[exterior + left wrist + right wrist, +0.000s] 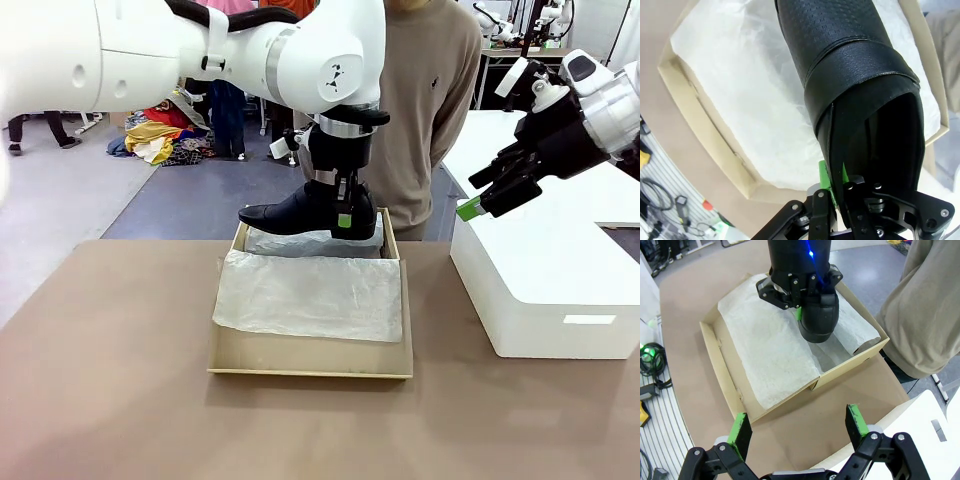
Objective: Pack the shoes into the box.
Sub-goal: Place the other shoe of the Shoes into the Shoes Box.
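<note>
Left gripper [343, 218] is clamped tight on the heel rim of one black dress shoe [295, 212], holding it level over the far end of the cardboard shoebox [310, 372], right above the white tissue paper [310, 295]. Right gripper [798, 426] is spread wide, holding nothing.

white block [545, 290] on table [120, 400] right | person [430, 110] far side | clothes pile [160, 135] on floor
</note>
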{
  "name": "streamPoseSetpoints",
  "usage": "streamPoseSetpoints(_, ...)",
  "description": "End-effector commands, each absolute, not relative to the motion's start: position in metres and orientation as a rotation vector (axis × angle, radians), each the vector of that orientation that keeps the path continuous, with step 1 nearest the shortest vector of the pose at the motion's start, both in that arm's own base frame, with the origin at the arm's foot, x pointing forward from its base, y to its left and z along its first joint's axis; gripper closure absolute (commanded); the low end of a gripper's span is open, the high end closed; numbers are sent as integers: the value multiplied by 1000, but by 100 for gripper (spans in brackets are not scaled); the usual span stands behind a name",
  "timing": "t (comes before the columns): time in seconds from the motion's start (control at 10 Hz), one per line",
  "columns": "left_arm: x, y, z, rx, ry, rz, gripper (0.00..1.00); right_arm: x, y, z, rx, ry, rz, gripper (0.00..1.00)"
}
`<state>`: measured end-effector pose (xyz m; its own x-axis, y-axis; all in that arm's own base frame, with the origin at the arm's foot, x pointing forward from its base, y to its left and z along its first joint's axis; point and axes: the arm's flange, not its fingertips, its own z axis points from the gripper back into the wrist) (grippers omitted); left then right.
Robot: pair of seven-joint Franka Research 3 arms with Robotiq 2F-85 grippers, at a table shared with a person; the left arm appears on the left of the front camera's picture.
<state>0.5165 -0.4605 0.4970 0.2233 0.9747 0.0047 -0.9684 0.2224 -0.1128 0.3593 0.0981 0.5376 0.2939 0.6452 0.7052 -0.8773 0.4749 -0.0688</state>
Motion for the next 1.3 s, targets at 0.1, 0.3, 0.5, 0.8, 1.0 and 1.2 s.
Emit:
streamPoseSetpoints(0.1,528,-477,492,-66,-121,1411,100,362,98,537,383,-759,1057,0)
streamPoseSetpoints(0.3,532,-482,483,-66,-93,1444,100,362,98,537,383,-759,1057,0)
streamPoseSetpoints(0.5,533,-483,476,-67,-70,1468,100,362,98,537,383,-759,1057,0)
streamPoseSetpoints(0.8,535,-486,466,-56,-54,1508,100,362,98,537,383,-759,1057,0)
streamPoseSetpoints(1.0,535,-488,460,-44,-76,1535,100,362,98,537,383,-759,1057,0)
streamPoseSetpoints(1.2,537,-489,453,-49,-84,1518,100,362,98,537,383,-759,1057,0)
